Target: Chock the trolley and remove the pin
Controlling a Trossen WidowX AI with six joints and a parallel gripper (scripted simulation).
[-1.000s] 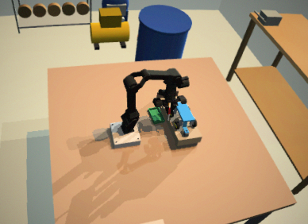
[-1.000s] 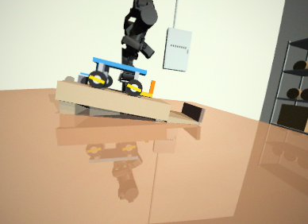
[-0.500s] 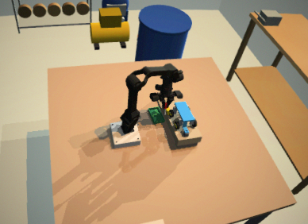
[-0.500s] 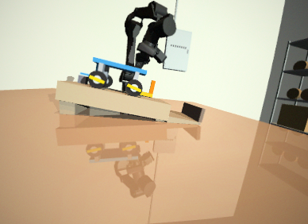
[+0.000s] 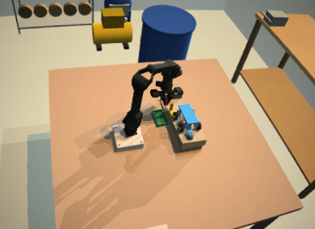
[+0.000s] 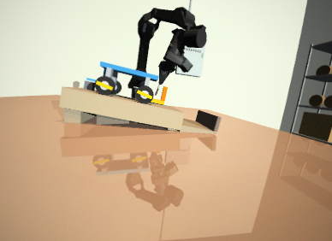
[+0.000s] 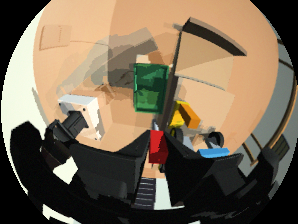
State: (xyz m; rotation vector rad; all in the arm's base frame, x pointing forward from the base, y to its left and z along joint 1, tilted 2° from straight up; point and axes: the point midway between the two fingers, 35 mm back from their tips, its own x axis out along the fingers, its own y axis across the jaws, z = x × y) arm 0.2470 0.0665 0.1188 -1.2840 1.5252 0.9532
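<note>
My gripper (image 5: 166, 98) (image 6: 162, 79) (image 7: 155, 134) is shut on the red-headed stop pin (image 5: 166, 101) (image 7: 157, 145) and holds it in the air, just beyond the far end of the green tray (image 5: 157, 115) (image 7: 139, 87). The blue-decked trolley (image 5: 190, 115) (image 6: 127, 71) (image 7: 213, 153) stands on the wooden ramp (image 5: 192, 143) (image 6: 128, 109). The yellow chock (image 5: 174, 113) (image 7: 178, 117) (image 6: 164, 93) with its orange handle sits against the trolley's downhill wheel (image 6: 145, 94). The gripper is beside the trolley's downhill end, above the chock.
A black block (image 6: 208, 119) stands at the ramp's low end. The arm's grey base plate (image 5: 129, 140) sits left of the tray. A blue barrel (image 5: 167, 32) and a yellow compressor (image 5: 112, 30) stand behind the table; benches are at the right.
</note>
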